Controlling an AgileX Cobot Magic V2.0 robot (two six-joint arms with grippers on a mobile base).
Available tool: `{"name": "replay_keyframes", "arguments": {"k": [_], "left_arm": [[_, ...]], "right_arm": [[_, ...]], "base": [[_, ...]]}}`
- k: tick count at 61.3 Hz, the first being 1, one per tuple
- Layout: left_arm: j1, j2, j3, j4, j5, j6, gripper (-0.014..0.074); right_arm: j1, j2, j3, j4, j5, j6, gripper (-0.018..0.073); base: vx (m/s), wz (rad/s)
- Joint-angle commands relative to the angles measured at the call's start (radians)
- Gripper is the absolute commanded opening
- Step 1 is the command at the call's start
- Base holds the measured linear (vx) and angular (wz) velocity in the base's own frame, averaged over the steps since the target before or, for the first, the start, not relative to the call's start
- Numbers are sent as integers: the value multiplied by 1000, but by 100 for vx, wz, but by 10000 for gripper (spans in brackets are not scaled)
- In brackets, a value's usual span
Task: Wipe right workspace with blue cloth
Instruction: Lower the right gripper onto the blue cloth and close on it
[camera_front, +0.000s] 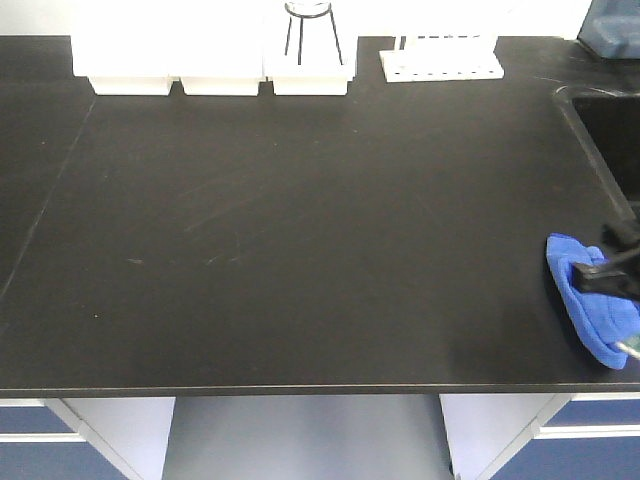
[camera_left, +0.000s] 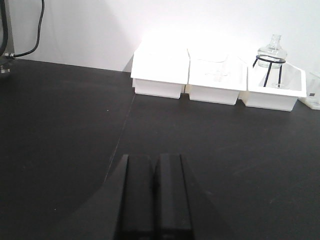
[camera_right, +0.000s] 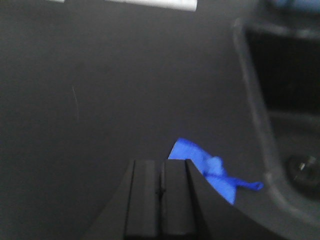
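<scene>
The small royal-blue microfibre cloth (camera_front: 598, 328), judged light and limp, lies unheld below the closed, empty right gripper (camera_right: 162, 167) on the matte black benchtop (camera_front: 300, 250) beside the sink (camera_front: 615, 135); the left gripper (camera_left: 154, 160) is closed empty.

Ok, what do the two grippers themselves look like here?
They look alike. The left gripper and the right gripper each have two flat, matte black, square-ended fingers on a wider, wedge-shaped black body. No markings or cables show on either in the wrist views.
</scene>
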Motion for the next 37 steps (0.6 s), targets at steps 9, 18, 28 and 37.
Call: {"name": "replay_keyframes", "arguments": {"k": [9,18,28,37], "left_arm": [[-4,-15,31,0,-83,-8,-6],[-4,-15,31,0,-83,-8,-6],[-4,-15,31,0,-83,-8,-6],[-4,-15,31,0,-83,-8,-6]], "right_arm": [[-5,255,-142,-1,-37,212,29],[-5,337,-202,-30,-22,209,55],[-29,348,-243,-177,30,211,99],[-157,348,-263,-162,118,232,202]], "base": [[0,0],[0,0],[0,0],[0,0]]}}
